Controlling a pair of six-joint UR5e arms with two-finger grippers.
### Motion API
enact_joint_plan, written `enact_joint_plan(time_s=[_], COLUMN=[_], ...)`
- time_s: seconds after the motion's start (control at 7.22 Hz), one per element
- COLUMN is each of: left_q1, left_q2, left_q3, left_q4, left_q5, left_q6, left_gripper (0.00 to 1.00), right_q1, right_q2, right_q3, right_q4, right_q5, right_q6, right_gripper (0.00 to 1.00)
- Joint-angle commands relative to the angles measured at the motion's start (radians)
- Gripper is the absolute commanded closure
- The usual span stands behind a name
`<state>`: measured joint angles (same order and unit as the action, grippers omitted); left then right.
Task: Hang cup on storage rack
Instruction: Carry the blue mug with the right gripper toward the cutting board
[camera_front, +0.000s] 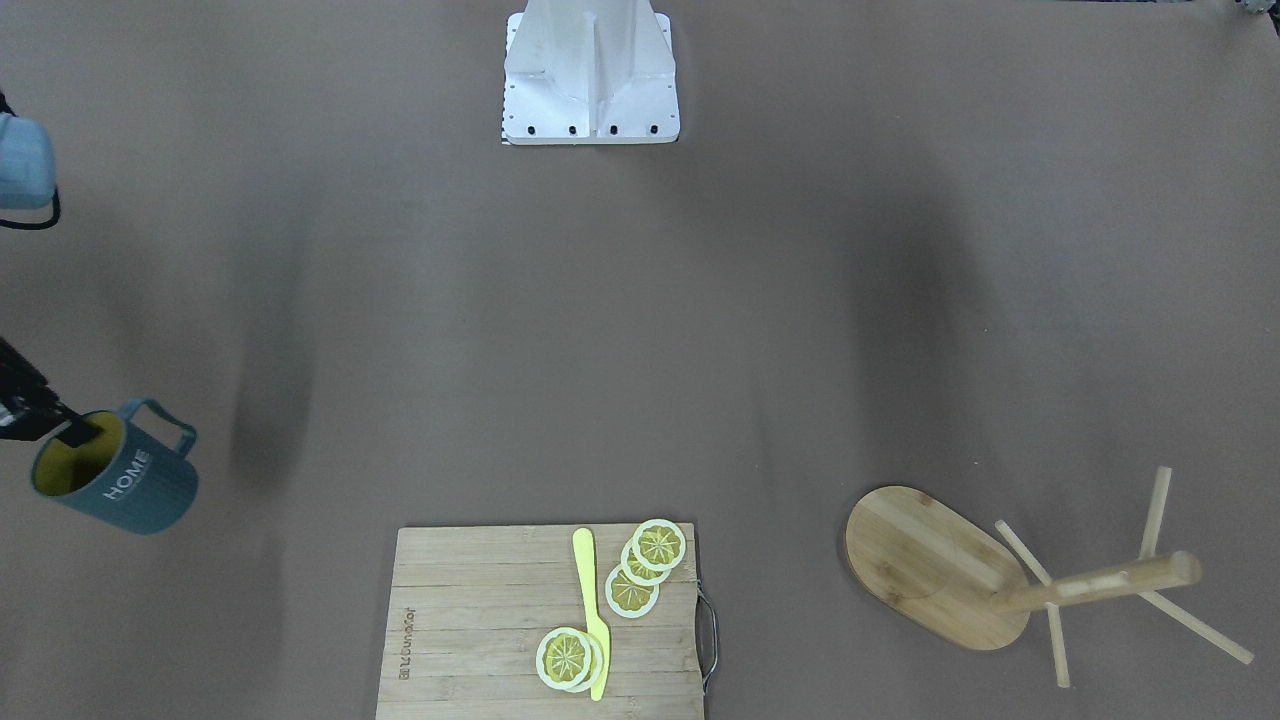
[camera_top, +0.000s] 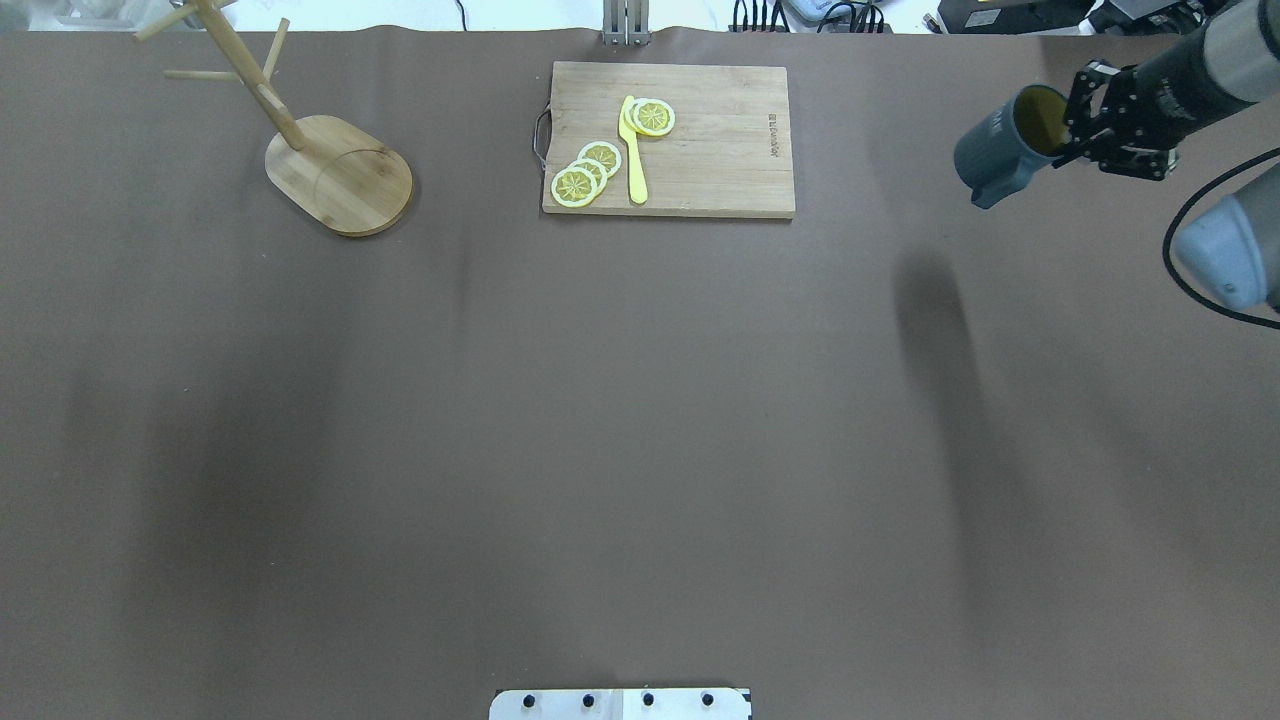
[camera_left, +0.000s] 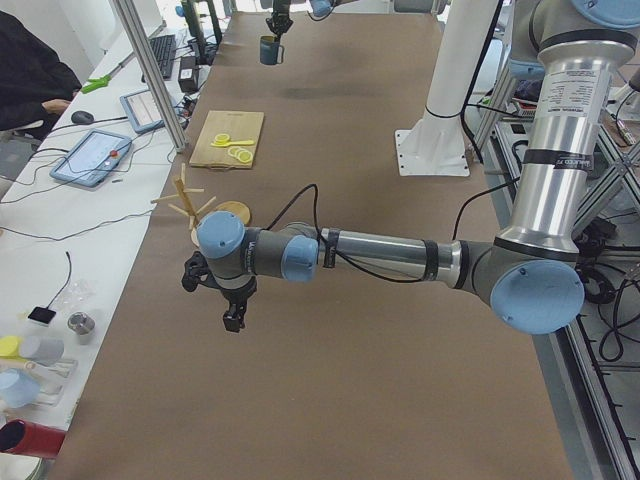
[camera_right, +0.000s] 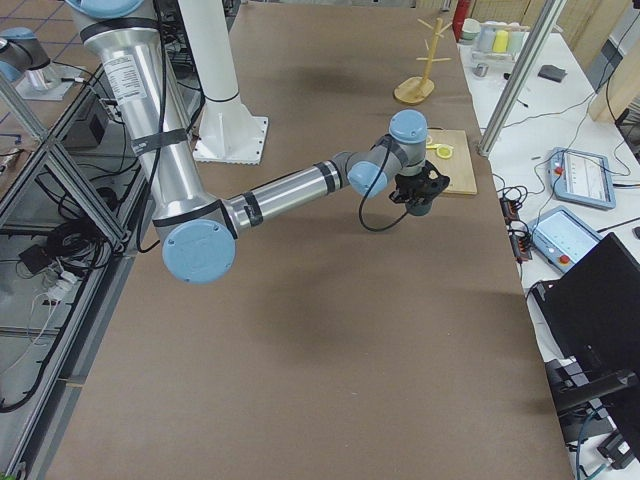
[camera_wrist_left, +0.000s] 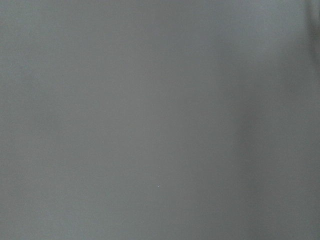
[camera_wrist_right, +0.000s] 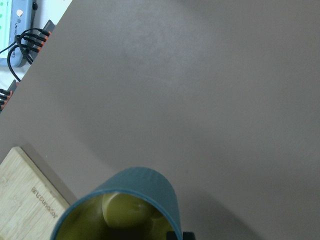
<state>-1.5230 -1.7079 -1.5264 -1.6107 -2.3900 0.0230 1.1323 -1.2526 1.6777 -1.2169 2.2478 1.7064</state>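
The blue-grey cup (camera_top: 1003, 148), yellow-green inside and marked HOME (camera_front: 118, 482), hangs tilted in the air above the table's far right. My right gripper (camera_top: 1072, 128) is shut on its rim, one finger inside the mouth. The right wrist view shows the cup's mouth (camera_wrist_right: 125, 212) from above. The wooden storage rack (camera_top: 338, 176) stands at the far left, its post and pegs (camera_front: 1100, 585) upright and bare. My left gripper (camera_left: 231, 320) shows only in the exterior left view, low over the table's left end; I cannot tell whether it is open or shut.
A slatted cutting board (camera_top: 720, 150) with lemon slices (camera_top: 585, 172) and a yellow knife (camera_top: 632, 150) lies at the far middle, between cup and rack. The robot's base plate (camera_front: 590, 100) is at the near edge.
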Motion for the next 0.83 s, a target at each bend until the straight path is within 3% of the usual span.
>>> enact_joint_plan(time_s=[0.0, 0.28, 0.42, 0.69], left_q1=[0.0, 0.0, 0.0, 0.0], left_q2=[0.001, 0.001, 0.001, 0.001], left_q3=[0.0, 0.0, 0.002, 0.002], left_q4=[0.0, 0.0, 0.0, 0.0], left_q5=[0.0, 0.0, 0.0, 0.0], left_q6=[0.0, 0.0, 0.0, 0.0], left_gripper=[0.01, 0.01, 0.01, 0.01], right_q1=[-0.142, -0.236, -0.281, -0.356], right_q2=[0.045, 0.117, 0.128, 0.218], right_q3=[0.074, 0.161, 0.175, 0.166], right_q4=[-0.08, -0.273, -0.283, -0.356], right_q5=[-0.101, -0.156, -0.23, -0.273], right_q6=[0.133, 0.204, 0.316, 0.45], right_gripper=[1.0, 1.0, 1.0, 1.0])
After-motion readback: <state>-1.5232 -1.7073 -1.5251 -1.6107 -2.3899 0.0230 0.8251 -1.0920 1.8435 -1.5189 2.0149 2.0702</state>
